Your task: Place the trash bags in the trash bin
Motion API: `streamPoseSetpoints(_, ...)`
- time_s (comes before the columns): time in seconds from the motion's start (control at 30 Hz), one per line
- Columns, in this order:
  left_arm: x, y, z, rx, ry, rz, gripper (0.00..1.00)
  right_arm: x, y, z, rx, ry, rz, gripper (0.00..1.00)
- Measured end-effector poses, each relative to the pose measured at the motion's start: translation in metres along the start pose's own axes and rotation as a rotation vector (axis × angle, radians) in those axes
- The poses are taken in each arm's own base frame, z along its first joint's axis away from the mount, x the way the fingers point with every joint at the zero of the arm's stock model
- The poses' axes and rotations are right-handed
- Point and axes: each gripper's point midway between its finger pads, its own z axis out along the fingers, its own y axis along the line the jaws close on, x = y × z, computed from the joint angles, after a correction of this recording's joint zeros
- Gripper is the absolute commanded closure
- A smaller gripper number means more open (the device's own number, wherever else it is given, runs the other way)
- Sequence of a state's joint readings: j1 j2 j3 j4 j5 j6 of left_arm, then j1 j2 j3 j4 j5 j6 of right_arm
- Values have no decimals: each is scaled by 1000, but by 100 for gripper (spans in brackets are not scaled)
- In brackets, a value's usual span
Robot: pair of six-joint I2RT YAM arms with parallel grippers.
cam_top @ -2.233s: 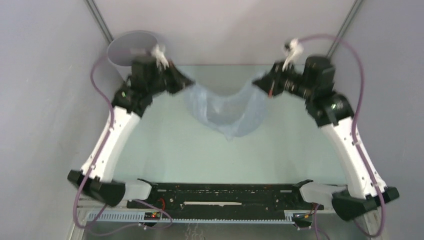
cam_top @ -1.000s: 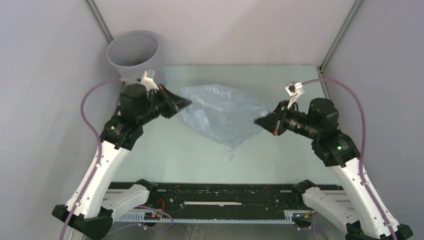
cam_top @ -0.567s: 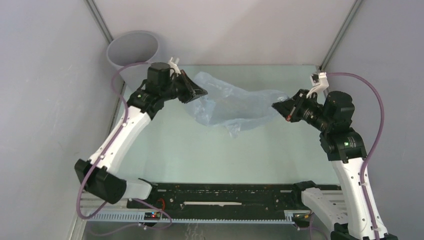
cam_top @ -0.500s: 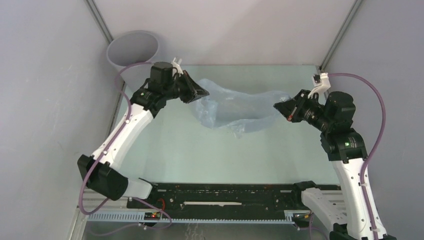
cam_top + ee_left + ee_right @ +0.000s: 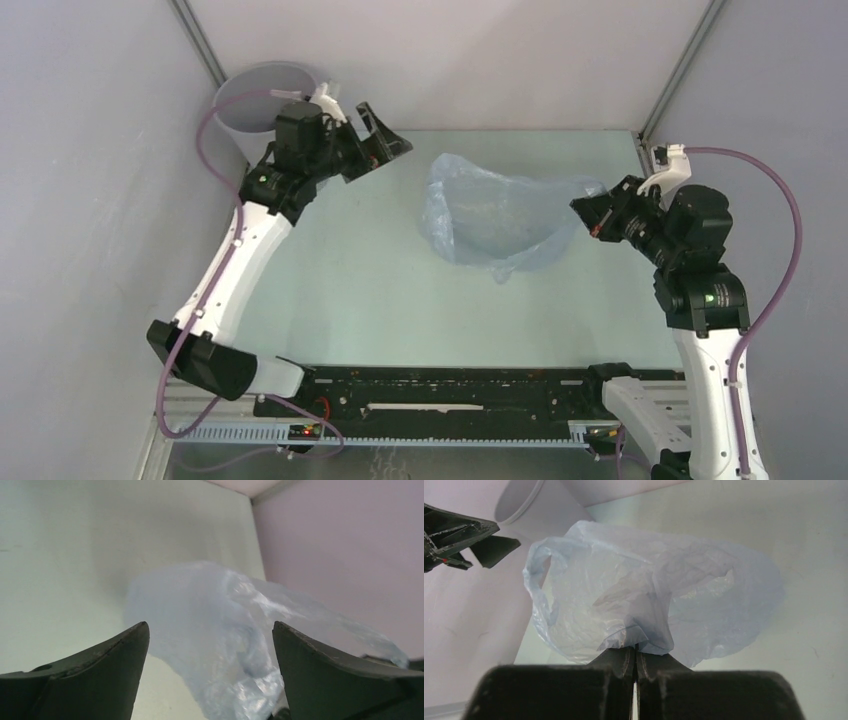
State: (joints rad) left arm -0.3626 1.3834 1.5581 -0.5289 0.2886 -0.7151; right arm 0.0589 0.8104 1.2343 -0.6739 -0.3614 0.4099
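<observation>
**Right pincer holds the bag; left pincer wide open beside the bin**

Top view: the trash bag (image 5: pixel 495 215) hangs bunched over the middle-right of the desk (image 5: pixel 360 290), pale blue and crinkled, its lower tip close to or touching the surface; which of the two cannot be told. The right pincer (image 5: pixel 588 212) is closed on the bag's right edge. The left pincer (image 5: pixel 383 135) stands spread wide with nothing in it, clear of the bag, just beside the grey trash bin (image 5: pixel 245 100) in the far left corner. The bag is well apart from the bin.

Left wrist view: both dark fingers (image 5: pixel 100 670) stand far apart, and between them there is only open space. The bag shows beyond them, above the desk.

Right wrist view: the fingers (image 5: pixel 621 662) meet tightly, pinching a gathered fold of the bag. The rest of the plastic billows out ahead of them. The bin's rim and the spread left pincer show at the upper left.
</observation>
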Motion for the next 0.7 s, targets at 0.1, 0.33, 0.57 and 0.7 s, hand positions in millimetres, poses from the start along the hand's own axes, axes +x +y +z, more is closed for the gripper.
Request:
streamPoseSetpoints(0.1, -23, 23, -12, -95, -92, -5, 2, -9, -1, 1, 20, -17, -14, 100)
streamPoseSetpoints(0.33, -95, 73, -66, -309, -370, -5, 4, -10, -1, 5, 43, -4, -56, 100)
streamPoseSetpoints(0.57, -147, 114, -83, -457, -507, -71, 7, -1, -5, 10, 57, 35, -58, 100)
streamPoseSetpoints(0.7, -158, 161, -87, -521, -533, -262, 12, 0, -6, 12, 59, 43, -56, 100)
